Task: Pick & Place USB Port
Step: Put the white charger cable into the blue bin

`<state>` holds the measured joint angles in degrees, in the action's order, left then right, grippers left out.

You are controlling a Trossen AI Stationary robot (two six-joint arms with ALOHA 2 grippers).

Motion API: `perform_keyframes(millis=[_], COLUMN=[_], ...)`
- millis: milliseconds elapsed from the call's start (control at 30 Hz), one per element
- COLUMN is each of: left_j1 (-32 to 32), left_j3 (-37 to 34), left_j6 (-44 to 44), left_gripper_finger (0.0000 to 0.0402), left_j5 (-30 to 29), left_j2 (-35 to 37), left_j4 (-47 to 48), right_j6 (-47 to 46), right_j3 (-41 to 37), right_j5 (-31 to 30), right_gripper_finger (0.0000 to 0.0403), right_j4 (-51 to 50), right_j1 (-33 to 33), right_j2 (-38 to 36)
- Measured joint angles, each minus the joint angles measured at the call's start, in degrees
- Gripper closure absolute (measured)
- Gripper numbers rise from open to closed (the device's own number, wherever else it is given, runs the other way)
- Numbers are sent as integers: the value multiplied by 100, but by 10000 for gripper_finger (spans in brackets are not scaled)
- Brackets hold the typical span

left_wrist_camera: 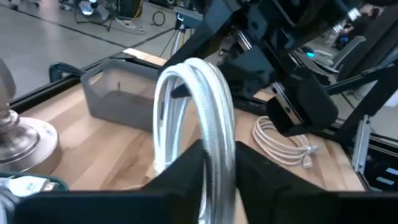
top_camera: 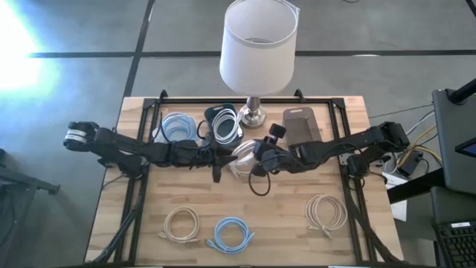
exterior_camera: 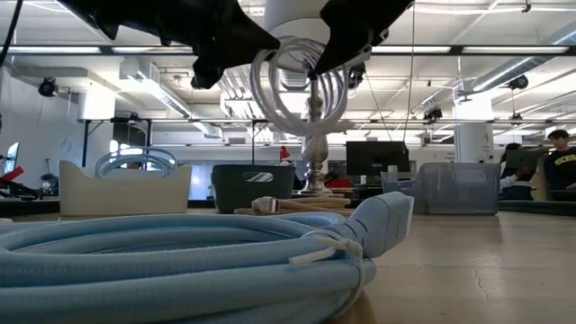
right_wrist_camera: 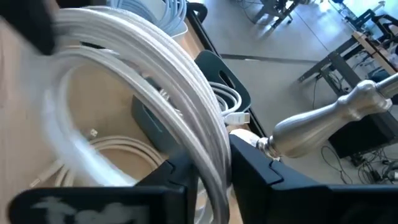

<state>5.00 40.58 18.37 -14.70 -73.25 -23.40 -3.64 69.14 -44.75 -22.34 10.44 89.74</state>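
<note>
1. The left pincer (top_camera: pixel 236 158) reaches in over the middle of the worktop (top_camera: pixel 282 223), and its fingers (left_wrist_camera: pixel 186 174) are closed on a coil of white cable (top_camera: pixel 244 154).
2. The right pincer (top_camera: pixel 256 158) meets it from the other side and is also clamped on the same coil, its fingers (right_wrist_camera: pixel 249 168) pressing either side of the strands.
3. The white cable hangs in the air between the two pincers, well above the wood; in the low view it shows as an upright loop in front of the lamp stem.
4. A lamp (top_camera: pixel 258 46) with a white shade stands at the far middle of the worktop, its metal base (top_camera: pixel 252 115) just beyond the pincers.
5. A grey tray (top_camera: pixel 301 125) lies to the right of the lamp base, near the right arm.
6. On the left of the lamp base sit a white bin holding a light blue cable (top_camera: pixel 177 126) and a dark bin holding a white cable (top_camera: pixel 224 125).
7. Along the near edge lie three more coils: a cream cable (top_camera: pixel 181 222) at the left, a blue cable (top_camera: pixel 230 234) in the middle, and another cream cable (top_camera: pixel 326 211) at the right.
8. The right arm's own black cable (top_camera: pixel 259 184) hangs in a loop from its wrist, above the wood.
</note>
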Motion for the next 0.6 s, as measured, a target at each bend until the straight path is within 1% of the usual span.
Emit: perform_keyframes(millis=[100, 133, 333, 500, 600], left_j1=[-52, -83, -459, -928, -1090], left_j3=[0, 0, 4, 158, 274], left_j6=[-40, -48, -47, -56, -204], left_gripper_finger=[359, 363, 363, 369, 376], left_j5=[-15, -13, 61, -32, -31], left_j2=[0, 0, 204, 424, 528], left_j4=[1, 11, 190, 816, 1040], right_j6=[101, 103, -141, -212, -232], right_j3=[0, 0, 117, 321, 387], right_j5=[16, 17, -33, -21, -23], right_gripper_finger=[301, 294, 263, 247, 240], right_j4=[-6, -19, -548, -1043, -1178], right_j1=[0, 0, 130, 330, 375], right_j2=[-1, -1, -86, -262, -420])
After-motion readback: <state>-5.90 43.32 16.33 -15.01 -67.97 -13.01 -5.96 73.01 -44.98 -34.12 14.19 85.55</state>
